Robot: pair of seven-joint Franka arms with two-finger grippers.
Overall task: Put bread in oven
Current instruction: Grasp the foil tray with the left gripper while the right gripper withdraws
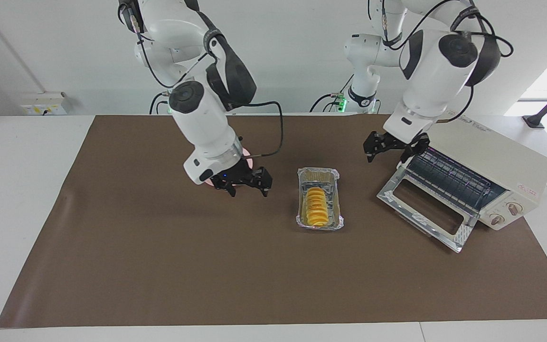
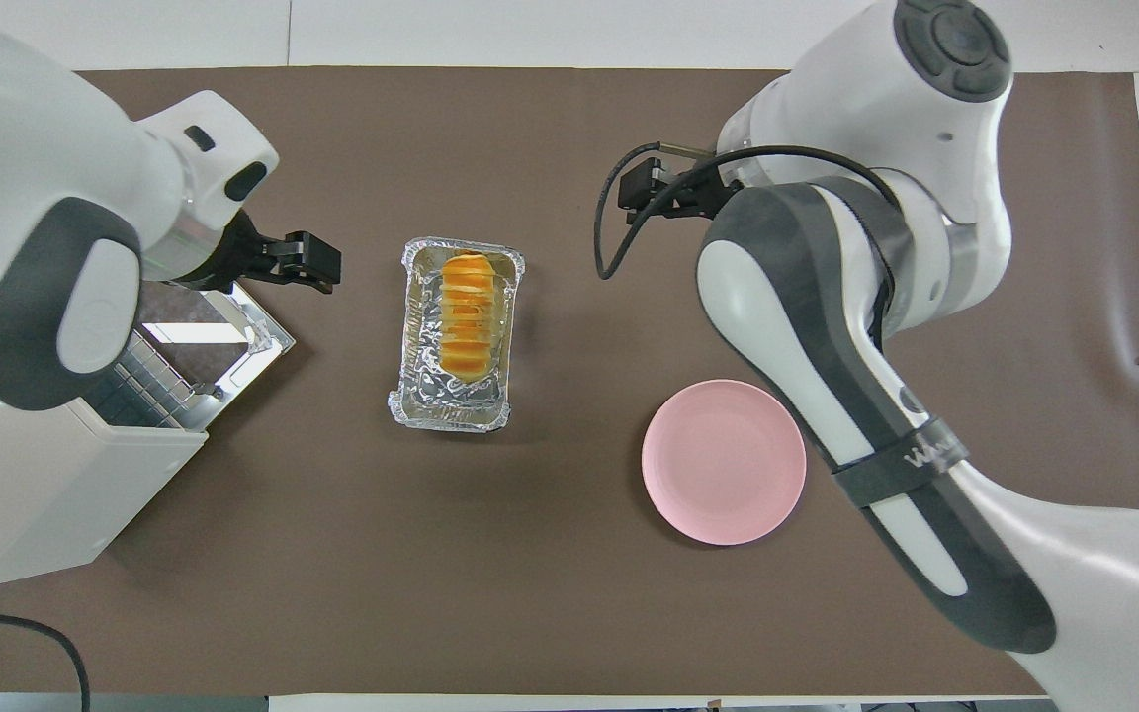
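Plainly, the bread (image 1: 317,207) is a small golden loaf with a ridged, segmented top, lying lengthwise in the foil tray (image 1: 334,176) at the middle of the brown mat (image 1: 159,266), toward the tray's end farther from the robots. It looks light and soft, so a hard pinch would likely crush or tear it at a ridge. The better hold is probably across its narrow width at mid-length, with the fingers dropping between the loaf and the tray's walls. The thin, crinkled foil would bend easily and may lift with the loaf if it sticks. Carrying tray and bread together by a rim is another option, though the rim would flex.

Toward the left arm's end of the table stands the toaster oven (image 1: 492,161), its glass door (image 1: 428,209) dropped open onto the mat and the wire rack (image 1: 451,178) bare. The left gripper (image 1: 395,147) hangs just beside the oven's open mouth, fingers spread and empty. The right gripper (image 1: 246,184) is raised high over the mat beyond the pink plate (image 2: 724,461), its fingers apart and holding nothing. The bread is not yet in hand, so most of the task remains.
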